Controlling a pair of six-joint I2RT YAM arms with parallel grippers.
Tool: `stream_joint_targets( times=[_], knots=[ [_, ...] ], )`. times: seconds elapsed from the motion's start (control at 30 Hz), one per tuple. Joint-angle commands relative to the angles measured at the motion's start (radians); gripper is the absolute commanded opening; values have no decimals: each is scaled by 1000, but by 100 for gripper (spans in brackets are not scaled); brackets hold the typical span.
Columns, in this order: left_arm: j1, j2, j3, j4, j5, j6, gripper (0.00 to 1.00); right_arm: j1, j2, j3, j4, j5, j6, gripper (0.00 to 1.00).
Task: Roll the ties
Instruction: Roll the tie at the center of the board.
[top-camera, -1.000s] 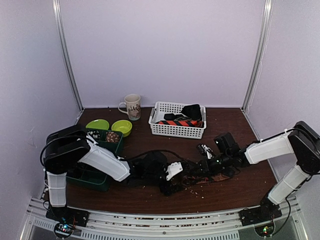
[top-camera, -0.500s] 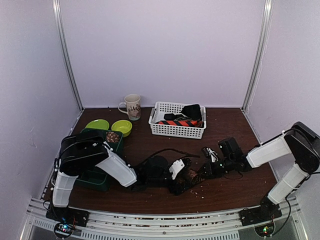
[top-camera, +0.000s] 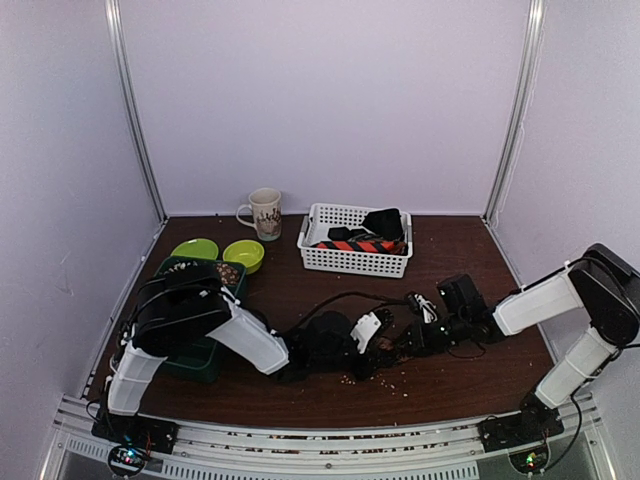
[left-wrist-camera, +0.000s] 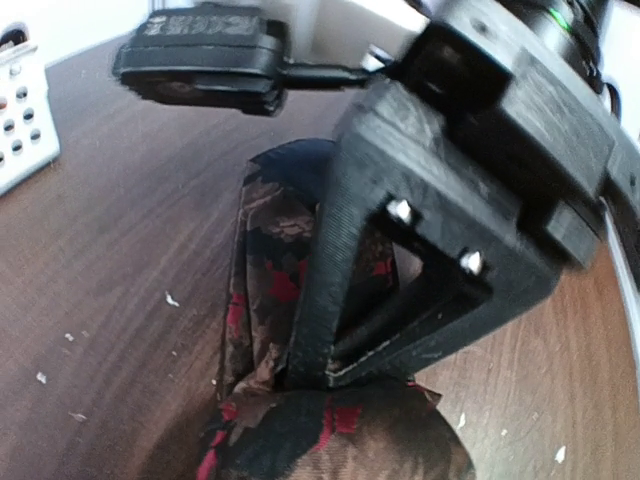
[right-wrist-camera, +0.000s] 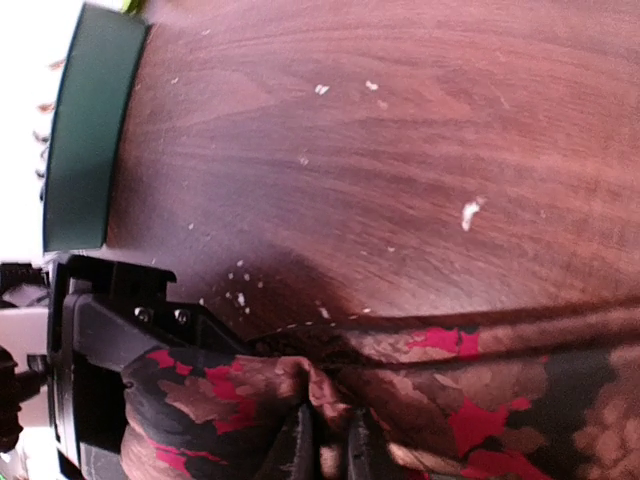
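Observation:
A brown tie with red and black patches (top-camera: 394, 348) lies at the table's middle between both grippers. In the left wrist view its flat length (left-wrist-camera: 268, 262) runs away from a rolled coil (left-wrist-camera: 340, 438) that fills the bottom edge. My left gripper (top-camera: 372, 338) sits around that coil, its own fingers hidden by fabric. My right gripper (left-wrist-camera: 320, 372) comes in from the right and pinches a fold just beyond the coil. In the right wrist view its fingertips (right-wrist-camera: 302, 450) hold puckered fabric (right-wrist-camera: 480, 400). Another striped orange and navy tie (top-camera: 366, 243) and a black one (top-camera: 385, 222) lie in the basket.
A white basket (top-camera: 352, 262) stands at the back centre, with a mug (top-camera: 265, 212) to its left. Two lime bowls (top-camera: 195, 249) (top-camera: 243, 254) sit beside a dark green bin (right-wrist-camera: 85, 130) at the left. Pale crumbs (top-camera: 395, 378) litter the wood near the grippers.
My left arm has reached further right, up to the right gripper, and its jaws have closed in on the coil. The right gripper has drawn slightly back and lower.

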Motion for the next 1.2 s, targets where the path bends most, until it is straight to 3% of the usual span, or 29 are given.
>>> stream_joint_targets(
  times=[0.0,0.17,0.33,0.5,0.77,0.97,1.03,1.1,1.17],
  knots=[
    [-22,-47,-17,-230,-84,194,21,-19,-39,-4,-149,8,-9,27],
    [-33,-68,-29,-379,-91,278,20,-36,-95,35,-176,-83,11,42],
    [-45,-69,-25,-423,-79,288,21,-26,-134,39,-119,-171,81,58],
    [-45,-63,-14,-441,-71,288,22,12,-126,57,-131,-181,81,61],
    [-45,-61,-9,-446,-49,289,22,29,-63,67,-119,-176,55,44],
    [-43,-62,-9,-445,-45,290,24,30,-25,78,-150,-153,9,15],
    [-42,-62,-12,-445,-44,290,26,29,-12,86,-182,-132,-16,0],
    [-38,-66,-18,-437,-38,289,28,23,3,92,-205,-115,-41,0],
    [-34,-79,-25,-430,-34,290,38,17,9,86,-199,-104,-47,0]
  ],
)
